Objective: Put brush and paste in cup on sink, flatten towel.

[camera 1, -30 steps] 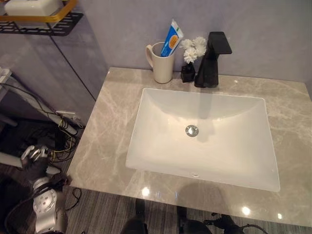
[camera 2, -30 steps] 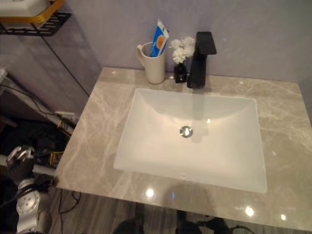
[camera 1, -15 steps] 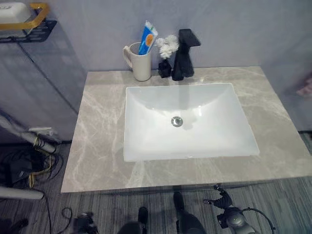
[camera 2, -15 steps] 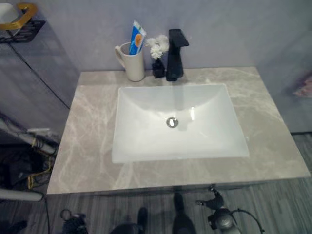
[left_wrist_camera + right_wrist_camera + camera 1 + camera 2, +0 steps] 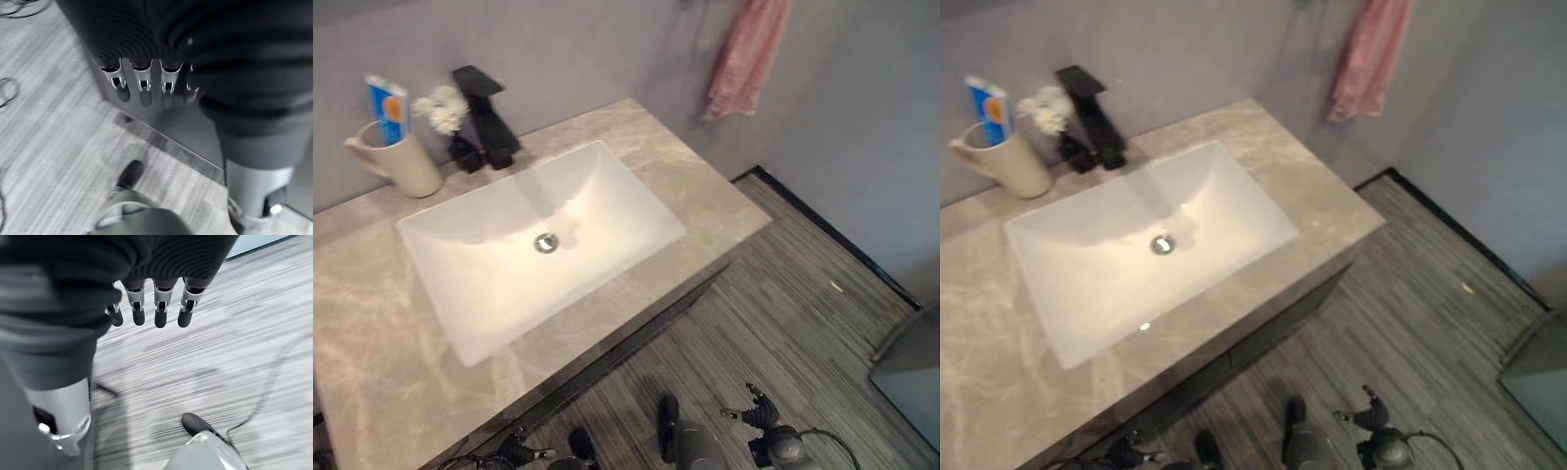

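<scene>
A cream cup [image 5: 399, 164] stands at the back left of the marble counter [image 5: 690, 191], with a blue-and-white toothpaste tube [image 5: 388, 108] upright in it. A pink towel [image 5: 744, 54] hangs bunched on the wall beyond the counter's right end. My right hand [image 5: 159, 308] hangs low over the striped floor in front of the counter, fingers relaxed and holding nothing; it also shows as the right hand [image 5: 759, 413] at the lower edge of the eye views. My left hand [image 5: 142, 78] hangs beside the dark cabinet front, fingers loose and holding nothing.
A white rectangular basin [image 5: 460, 294] is sunk in the counter. A black faucet [image 5: 484, 117] and a small white flower [image 5: 440, 106] in a dark vase stand behind it. Striped grey floor [image 5: 783, 313] spreads to the right, with a glassy panel [image 5: 913, 377] at the far right.
The camera has swung to the right, so the counter slid left and the pink towel and open floor came into view. Both hands stay low, holding nothing.
</scene>
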### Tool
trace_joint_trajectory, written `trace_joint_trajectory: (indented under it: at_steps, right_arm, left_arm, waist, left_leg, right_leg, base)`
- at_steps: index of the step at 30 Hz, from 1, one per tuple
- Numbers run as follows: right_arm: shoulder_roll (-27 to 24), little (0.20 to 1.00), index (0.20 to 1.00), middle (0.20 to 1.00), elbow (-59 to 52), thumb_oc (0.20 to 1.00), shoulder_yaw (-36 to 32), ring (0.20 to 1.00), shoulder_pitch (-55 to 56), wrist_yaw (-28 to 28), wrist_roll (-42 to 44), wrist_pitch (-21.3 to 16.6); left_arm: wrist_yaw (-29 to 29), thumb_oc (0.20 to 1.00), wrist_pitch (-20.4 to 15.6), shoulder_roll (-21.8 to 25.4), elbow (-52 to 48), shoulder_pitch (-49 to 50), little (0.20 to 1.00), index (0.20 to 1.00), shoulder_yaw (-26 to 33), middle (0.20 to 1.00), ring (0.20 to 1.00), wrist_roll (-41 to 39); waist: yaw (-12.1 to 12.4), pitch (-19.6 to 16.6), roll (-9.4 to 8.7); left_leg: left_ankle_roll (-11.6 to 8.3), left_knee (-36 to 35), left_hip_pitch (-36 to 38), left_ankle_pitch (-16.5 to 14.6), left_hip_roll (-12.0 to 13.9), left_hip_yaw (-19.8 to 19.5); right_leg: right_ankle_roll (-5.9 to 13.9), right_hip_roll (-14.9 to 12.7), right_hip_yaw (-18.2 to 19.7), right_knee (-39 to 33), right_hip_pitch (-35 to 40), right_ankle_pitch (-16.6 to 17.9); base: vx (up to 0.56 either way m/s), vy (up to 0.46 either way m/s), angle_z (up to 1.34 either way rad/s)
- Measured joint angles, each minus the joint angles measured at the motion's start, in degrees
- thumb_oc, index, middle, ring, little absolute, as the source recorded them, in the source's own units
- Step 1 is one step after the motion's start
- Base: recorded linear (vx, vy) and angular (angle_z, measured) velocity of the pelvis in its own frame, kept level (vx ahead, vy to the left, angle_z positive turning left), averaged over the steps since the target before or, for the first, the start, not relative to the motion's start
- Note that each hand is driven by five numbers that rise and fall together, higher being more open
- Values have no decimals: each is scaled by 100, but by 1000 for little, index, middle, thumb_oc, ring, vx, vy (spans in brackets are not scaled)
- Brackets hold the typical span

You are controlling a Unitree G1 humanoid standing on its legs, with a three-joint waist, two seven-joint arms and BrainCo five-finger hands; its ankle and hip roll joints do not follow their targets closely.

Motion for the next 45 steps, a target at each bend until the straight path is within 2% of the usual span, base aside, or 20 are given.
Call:
trace_joint_trajectory:
  at_steps: [2,3,4,6,7,10,12,13,14,16,17,18,21,23,27,32,37,40,43,45]
  right_arm:
    - [-2,1000,1000,1000,-59,1000,28,1000,-169,3,-8,-10]
    - [15,1000,1000,1000,-16,1000,33,1000,-255,3,-13,1]
    - [30,1000,1000,1000,-8,1000,67,1000,-361,5,-45,4]
    - [23,1000,1000,1000,21,1000,108,1000,-225,11,-134,57]
    - [45,1000,1000,1000,25,1000,176,1000,-69,9,-187,73]
    - [30,1000,1000,1000,-21,1000,197,1000,58,2,-219,108]
    - [-80,1000,1000,1000,-31,1000,190,1000,84,0,-181,117]
    - [-127,1000,1000,1000,-29,1000,202,1000,-6,3,-169,110]
    - [-120,1000,1000,1000,28,1000,204,1000,-179,8,-173,99]
    - [-123,1000,1000,1000,108,1000,344,1000,-299,18,-179,88]
    - [-167,1000,1000,1000,105,1000,415,1000,-322,18,-189,54]
    - [-205,1000,1000,1000,168,1000,434,1000,-281,16,-209,38]
    - [-166,1000,1000,1000,178,1000,466,1000,-198,14,-208,35]
    - [-158,1000,1000,1000,168,1000,414,1000,-194,11,-151,8]
    - [33,1000,1000,1000,25,1000,-59,1000,-62,-19,688,-82]
    - [179,1000,1000,1000,-736,1000,-180,1000,-5,17,1751,-305]
    - [227,1000,1000,1000,-1085,1000,-125,1000,-360,22,2195,-503]
    - [235,1000,1000,1000,-1187,1000,-48,1000,-418,27,2264,-531]
    - [250,1000,1000,1000,-1170,1000,-50,1000,-391,25,2269,-531]
    - [288,1000,1000,1000,-1171,1000,-86,1000,-339,20,2312,-531]
  left_arm:
    - [3,1000,16,-140,34,-7,1000,1000,110,1000,1000,-2]
    - [14,1000,21,-167,21,-24,1000,1000,120,1000,1000,-1]
    - [44,1000,49,-219,29,-62,1000,1000,181,1000,1000,29]
    - [111,1000,41,-183,-27,-180,1000,1000,186,1000,1000,57]
    - [130,1000,49,-120,-36,-258,1000,1000,153,1000,1000,109]
    - [254,1000,45,-109,-77,-300,1000,1000,175,1000,1000,152]
    - [270,1000,8,-187,-194,-334,1000,1000,124,1000,1000,148]
    - [308,1000,-68,-181,-316,-292,1000,1000,90,1000,1000,133]
    - [355,1000,-99,-171,-298,-292,1000,1000,113,1000,1000,108]
    - [418,1000,-130,-167,-207,-362,1000,1000,108,1000,1000,75]
    - [419,1000,-135,-193,-168,-441,1000,1000,101,1000,1000,65]
    - [423,1000,-158,-221,-188,-517,1000,1000,75,1000,1000,33]
    - [469,1000,-168,-218,-289,-631,1000,1000,75,1000,1000,-59]
    - [508,1000,-178,-207,-383,-581,1000,1000,76,1000,1000,-198]
    - [655,1000,-178,-234,-631,-296,1000,1000,117,1000,1000,-463]
    - [785,1000,-347,-220,-1982,-35,1000,1000,96,1000,1000,-883]
    - [931,1000,-545,-97,-2471,-430,1000,1000,80,1000,1000,-1116]
    - [970,1000,-577,-105,-2511,-453,1000,1000,73,1000,1000,-1251]
    - [972,1000,-573,-117,-2489,-401,1000,1000,63,1000,1000,-1259]
    - [972,1000,-567,-127,-2492,-363,1000,1000,11,1000,1000,-1253]
  waist:
    - [72,-22,34]
    - [61,-56,113]
    - [3,-54,217]
    - [-7,-71,230]
    - [-72,-142,104]
    - [-86,-171,80]
    - [-130,-153,82]
    - [-14,-131,61]
    - [23,-80,15]
    - [88,-48,-32]
    - [-3,-53,126]
    - [-31,-21,273]
    - [-67,-43,218]
    - [-71,-25,233]
    - [-134,-26,342]
    - [-124,83,351]
    - [-153,334,162]
    - [-173,347,157]
    - [-175,344,158]
    - [-183,316,159]
  left_leg:
    - [183,82,-214,-321,-214,-892]
    - [159,-46,-135,-195,-174,-912]
    - [-32,-111,-57,1,64,-509]
    - [-106,7,93,-29,227,-129]
    - [-153,128,149,-60,238,-53]
    - [-180,950,157,-88,697,-199]
    - [-338,1131,113,-206,719,-803]
    - [-400,1094,60,-302,337,-1779]
    - [-328,1081,-33,-355,57,-2343]
    - [-357,864,-221,-327,-250,-2976]
    - [-370,703,-502,2,-196,-3095]
    - [-364,754,-663,171,-59,-3083]
    - [-362,452,-653,15,-153,-3081]
    - [-306,268,-546,177,-258,-3074]
    - [-229,-79,-97,225,-351,-2792]
    - [-125,15,-81,210,-353,-2583]
    - [-72,1129,-329,-429,-339,-2613]
    - [-38,1707,-513,-753,-316,-2659]
    - [-19,1844,-564,-846,-346,-2704]
    - [24,1671,-474,-798,-421,-2750]
  right_leg:
    - [42,274,225,-453,-98,196]
    - [108,532,257,-849,-111,471]
    - [122,583,-158,-1043,-4,250]
    - [131,251,-636,-414,149,-141]
    - [171,202,-368,-509,292,-209]
    - [-192,611,279,-844,507,-197]
    - [-347,741,611,-911,538,-208]
    - [-443,827,1070,-1011,513,-119]
    - [-570,872,1423,-1153,564,-54]
    - [-552,945,1742,-1314,601,121]
    - [-481,1106,1734,-1384,647,142]
    - [-456,1248,1750,-1400,648,112]
    - [-349,1145,1758,-1334,420,41]
    - [-254,1058,1821,-1247,349,164]
    - [-178,1024,2112,-1308,440,197]
    - [-86,1056,2330,-903,266,109]
    - [-80,1002,2345,261,-20,-565]
    - [-97,968,2340,757,-159,-862]
    - [-89,937,2340,870,-206,-947]
    - [59,879,2332,795,-132,-902]
  base:
    - [-133,-143,-172]
    - [-154,-228,-193]
    - [-95,-174,-163]
    - [-36,-272,-130]
    - [-15,-341,-101]
    - [14,-256,-109]
    - [-16,-266,-104]
    - [21,-257,-156]
    - [83,-163,-164]
    - [56,-82,-122]
    - [92,-65,-80]
    - [74,-21,-37]
    - [91,30,-35]
    - [132,80,-44]
    - [72,93,-39]
    - [-5,25,-21]
    - [23,1,0]
    - [95,30,5]
    - [184,142,7]
    - [88,121,5]
